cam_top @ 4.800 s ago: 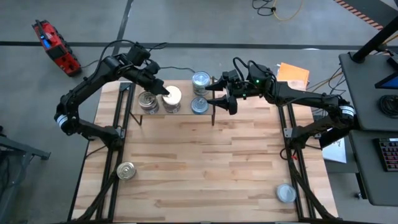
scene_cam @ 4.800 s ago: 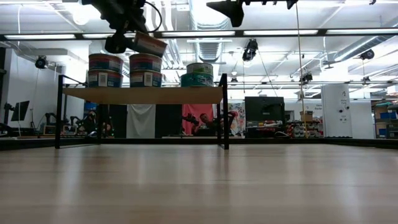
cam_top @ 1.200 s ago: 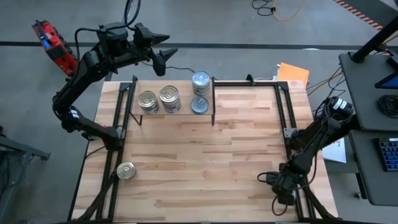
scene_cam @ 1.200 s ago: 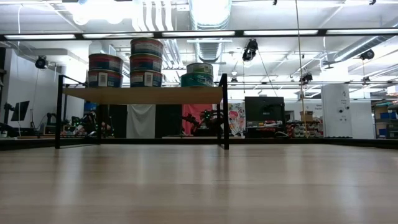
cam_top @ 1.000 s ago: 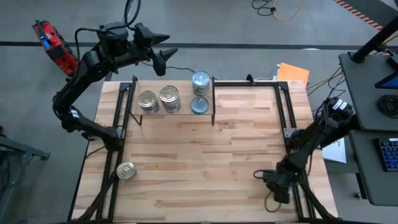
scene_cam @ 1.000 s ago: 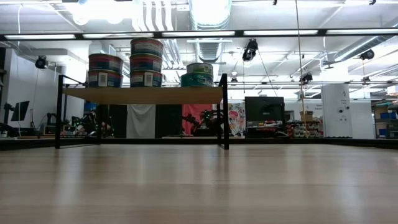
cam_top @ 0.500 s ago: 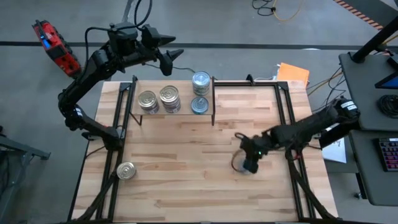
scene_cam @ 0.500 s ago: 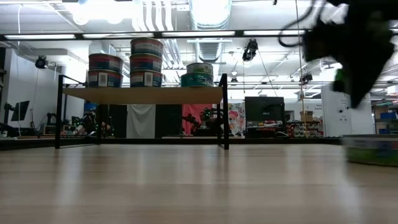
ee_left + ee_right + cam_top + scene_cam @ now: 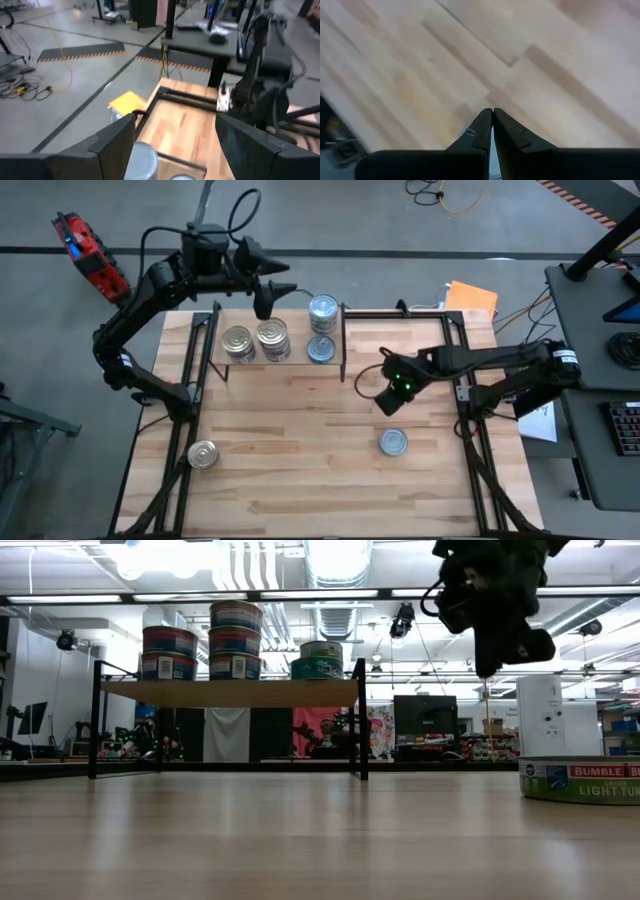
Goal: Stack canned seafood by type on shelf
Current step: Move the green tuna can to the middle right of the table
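Round squat silver-lidded tin (image 9: 393,443) on grained butcher-block tabletop (image 9: 300,460), right pincer (image 9: 385,402) together, left pincer (image 9: 264,304) apart.

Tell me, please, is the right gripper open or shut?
Shut: the right gripper has its two dark fingertips pressed together with nothing between them, above the bare wooden tabletop.

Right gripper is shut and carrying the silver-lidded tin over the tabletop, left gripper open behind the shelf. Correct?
Not quite. The shut right gripper holds nothing: the high view shows the round silver-lidded tin lying on the butcher-block tabletop, apart from it. The left gripper is open behind the light-wood shelf, as stated.
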`<state>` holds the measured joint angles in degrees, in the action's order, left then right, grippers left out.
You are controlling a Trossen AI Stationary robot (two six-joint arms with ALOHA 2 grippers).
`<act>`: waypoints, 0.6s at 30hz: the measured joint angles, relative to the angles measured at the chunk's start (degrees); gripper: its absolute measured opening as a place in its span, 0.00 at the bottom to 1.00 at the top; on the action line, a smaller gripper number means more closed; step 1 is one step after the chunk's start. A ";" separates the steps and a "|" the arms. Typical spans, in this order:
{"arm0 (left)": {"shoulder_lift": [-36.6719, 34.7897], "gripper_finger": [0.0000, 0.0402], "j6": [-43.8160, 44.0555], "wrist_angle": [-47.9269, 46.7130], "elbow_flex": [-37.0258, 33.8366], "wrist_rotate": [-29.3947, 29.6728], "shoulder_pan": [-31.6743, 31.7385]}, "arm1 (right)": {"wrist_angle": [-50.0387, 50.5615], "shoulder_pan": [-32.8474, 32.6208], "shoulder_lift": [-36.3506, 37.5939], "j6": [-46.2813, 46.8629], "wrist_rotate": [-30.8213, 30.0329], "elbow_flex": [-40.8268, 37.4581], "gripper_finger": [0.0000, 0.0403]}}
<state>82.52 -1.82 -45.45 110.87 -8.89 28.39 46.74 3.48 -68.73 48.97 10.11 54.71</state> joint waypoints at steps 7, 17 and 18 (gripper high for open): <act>0.02 0.52 2.69 -0.79 0.00 0.87 -3.89 | 2.11 1.54 0.02 -0.17 8.27 2.59 0.02; 0.76 0.12 15.10 0.99 -3.56 30.82 -27.29 | 2.94 0.34 1.92 -12.51 8.33 -1.33 0.02; 1.16 0.07 17.25 1.20 -4.10 32.25 -29.25 | 2.30 -0.08 2.61 -12.61 8.35 -2.11 0.02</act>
<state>83.68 15.43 -44.25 106.77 23.36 -0.86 49.03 3.41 -66.12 36.36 18.45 52.60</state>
